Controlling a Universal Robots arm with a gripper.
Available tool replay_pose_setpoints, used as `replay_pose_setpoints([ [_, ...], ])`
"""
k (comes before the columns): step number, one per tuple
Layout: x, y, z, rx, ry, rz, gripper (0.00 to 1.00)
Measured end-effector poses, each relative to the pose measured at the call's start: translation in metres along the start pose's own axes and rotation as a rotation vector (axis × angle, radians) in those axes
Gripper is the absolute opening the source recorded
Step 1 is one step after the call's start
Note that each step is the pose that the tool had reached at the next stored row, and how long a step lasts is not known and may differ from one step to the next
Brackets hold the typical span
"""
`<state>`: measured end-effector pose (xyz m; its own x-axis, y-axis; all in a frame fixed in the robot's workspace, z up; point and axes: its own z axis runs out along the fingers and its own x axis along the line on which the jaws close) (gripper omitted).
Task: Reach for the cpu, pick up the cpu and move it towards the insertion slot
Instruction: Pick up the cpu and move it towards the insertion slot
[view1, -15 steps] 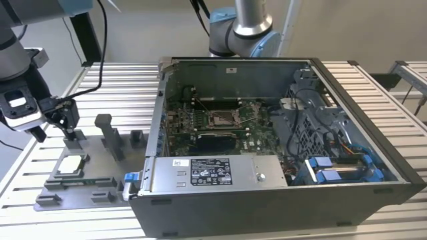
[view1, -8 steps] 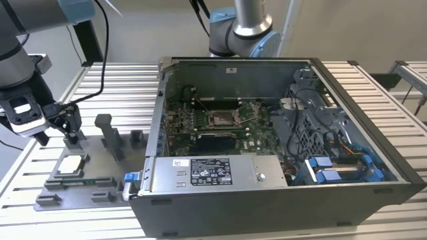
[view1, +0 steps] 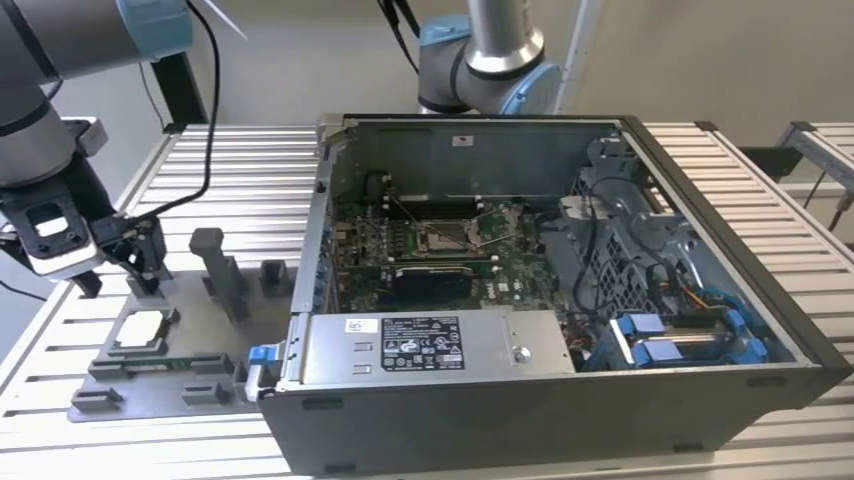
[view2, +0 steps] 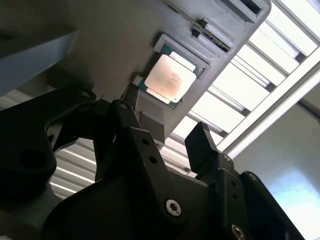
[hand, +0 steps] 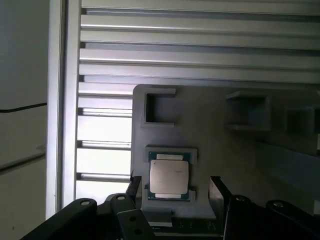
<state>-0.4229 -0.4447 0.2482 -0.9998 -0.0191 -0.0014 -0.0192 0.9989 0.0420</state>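
Slatted metal surface (view1: 747, 160) underneath, bearing an open computer case (view1: 534, 420) and, at 9 o'clock from it in the exterior view, a grey plate (view1: 200, 365) of fixtures. Flat in a shallow nest on that plate, pale face up: the cpu (view1: 144, 325), not yet lifted. Just above the plate, the gripper (view1: 118, 280), spread wide and pinching nothing.

From the gripper in the exterior view, cpu close by at about 5 o'clock, lower down. In both wrist views, cpu (hand: 169, 179) (view2: 170, 80) straight ahead between the two fingers (hand: 217, 190), with bare plate showing on either side; no contact to be seen. Square cpu, so no long axis to speak of. In the first wrist view, edges squared up with the inner finger faces, finger gap somewhat wider than the cpu.

Deep inside the case, on the green board, the insertion slot (view1: 447, 237), with silver frame and dark centre. Between 2 and 3 o'clock from the cpu, and well apart from it.

Judged as the reach step, close to its end: gripper lined up over the cpu, grasp not made, carry towards the insertion slot not begun.
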Motion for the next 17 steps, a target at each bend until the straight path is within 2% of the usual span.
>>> replay_pose_setpoints([
  [17,0.0000,-0.0004,0.0115,0.0000,0.0000,0.000,1.00],
])
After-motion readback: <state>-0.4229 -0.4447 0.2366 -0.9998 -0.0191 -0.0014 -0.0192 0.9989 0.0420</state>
